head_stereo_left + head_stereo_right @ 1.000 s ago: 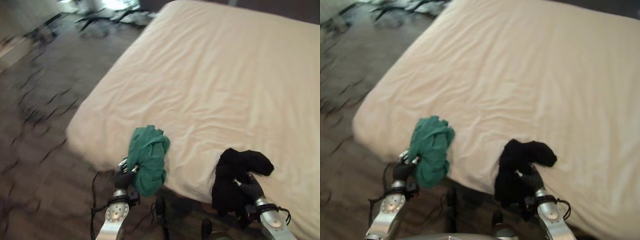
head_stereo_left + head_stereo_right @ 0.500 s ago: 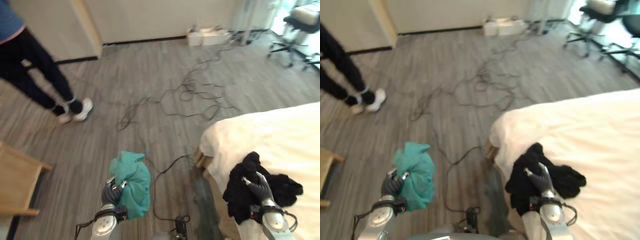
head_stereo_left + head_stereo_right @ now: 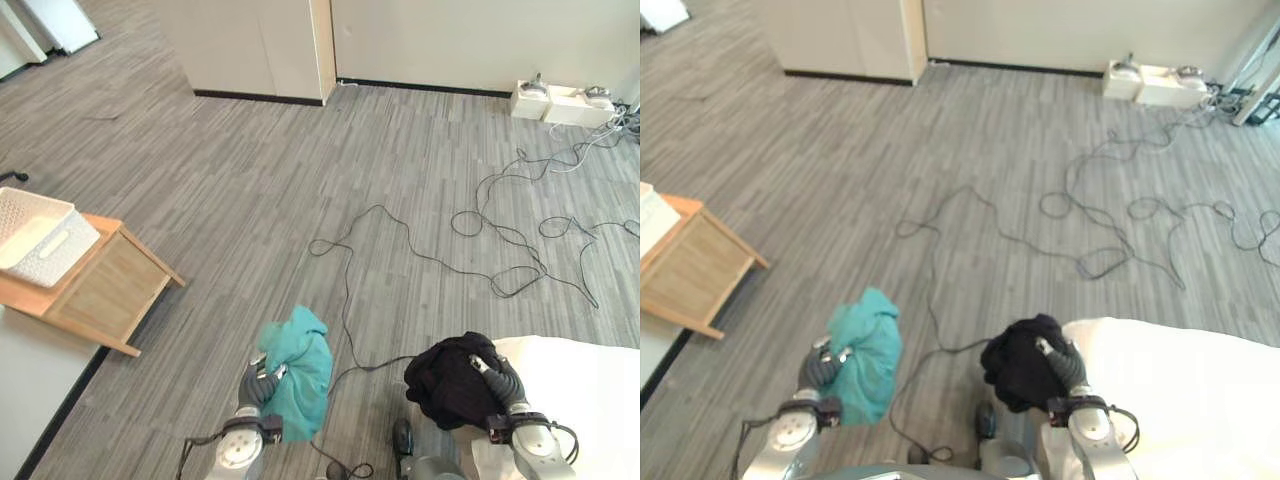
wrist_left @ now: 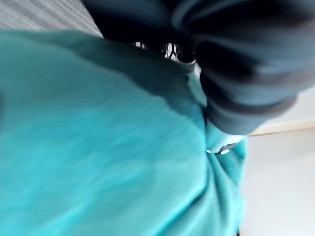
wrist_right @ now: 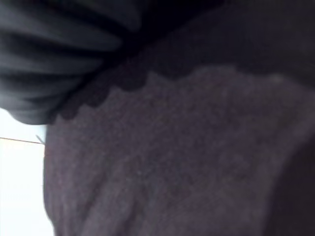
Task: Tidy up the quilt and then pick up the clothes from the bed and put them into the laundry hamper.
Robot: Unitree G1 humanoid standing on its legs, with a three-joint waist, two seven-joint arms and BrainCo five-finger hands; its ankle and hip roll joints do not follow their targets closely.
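Left hand (image 3: 259, 381), fingers curled into a bunched teal garment (image 3: 299, 370), and right hand (image 3: 497, 383), clenched on a black garment (image 3: 452, 381), hold both loads above the floor; a white basket (image 3: 38, 235), likely the hamper, sits far out beyond the left fingers, the nearer hand.

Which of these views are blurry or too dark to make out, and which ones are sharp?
Left and right eye views: sharp, evenly lit, the teal garment in the left hand and the black garment in the right hand both clear. Left wrist view: smeared teal cloth, out of focus. Right wrist view: dark, soft black fabric.
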